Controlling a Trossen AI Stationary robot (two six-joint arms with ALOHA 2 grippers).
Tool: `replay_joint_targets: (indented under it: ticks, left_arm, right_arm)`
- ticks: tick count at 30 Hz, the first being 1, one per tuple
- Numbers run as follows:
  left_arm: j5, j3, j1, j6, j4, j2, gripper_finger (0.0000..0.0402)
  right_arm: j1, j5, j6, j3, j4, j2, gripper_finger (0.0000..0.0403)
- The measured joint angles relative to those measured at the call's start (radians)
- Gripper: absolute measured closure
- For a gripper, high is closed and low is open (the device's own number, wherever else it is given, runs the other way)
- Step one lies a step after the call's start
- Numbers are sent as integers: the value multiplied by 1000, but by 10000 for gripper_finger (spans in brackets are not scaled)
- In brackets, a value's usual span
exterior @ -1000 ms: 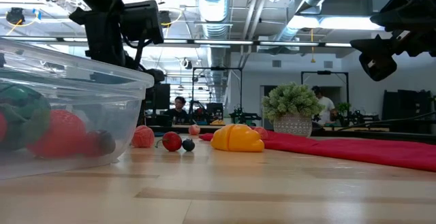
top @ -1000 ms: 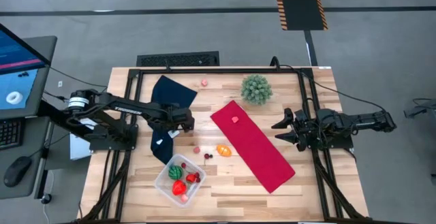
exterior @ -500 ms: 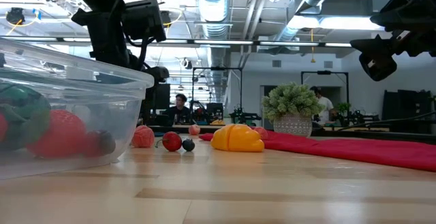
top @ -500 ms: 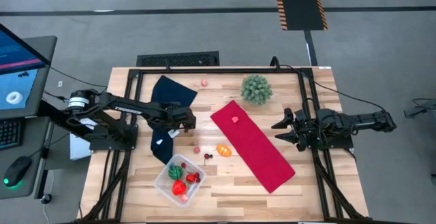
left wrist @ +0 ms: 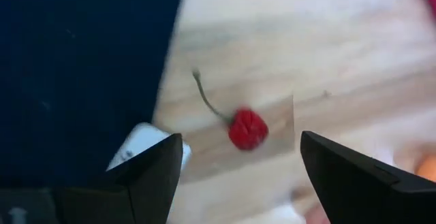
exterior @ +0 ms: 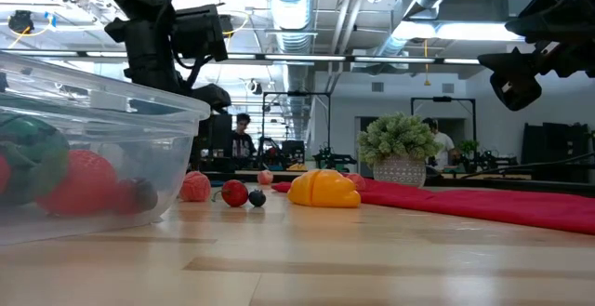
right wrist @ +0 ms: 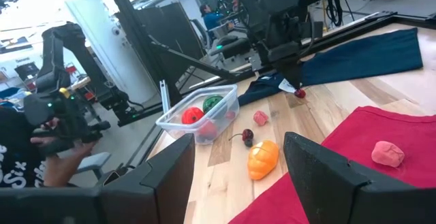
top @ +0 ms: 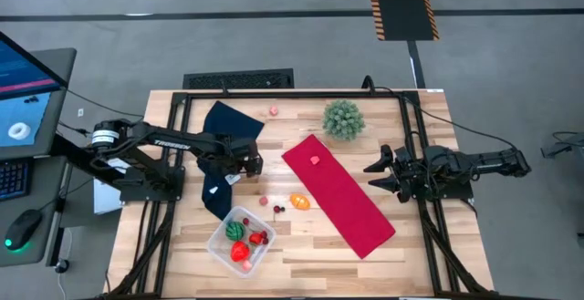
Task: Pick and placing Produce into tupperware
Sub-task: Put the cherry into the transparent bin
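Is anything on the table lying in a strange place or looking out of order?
One small pink produce piece lies alone near the table's far edge, apart from the other loose pieces. The dark blue cloth is crumpled. Nothing looks spilled or damaged.

Light wood tabletop (top: 301, 254) with a black frame around it. A long red cloth (top: 338, 195) runs diagonally just off the right jaws, and a dark blue cloth (top: 222, 145) is bunched up under the left jaws. A spiky green plant ball (top: 343, 118) sits at the far side, between the two sets of jaws. A monitor (top: 23, 86) stands beyond the left edge.
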Motion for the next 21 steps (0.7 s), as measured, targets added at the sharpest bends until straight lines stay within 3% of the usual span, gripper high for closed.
replay_joint_targets:
  ticks: [7,21]
  left_arm:
    - [79,0,9,51,-1,0,115]
    - [28,20,-1,4,-26,0,149]
  right_arm:
    - [0,0,0,0,0,0,154]
    - [0,0,0,0,0,0,154]
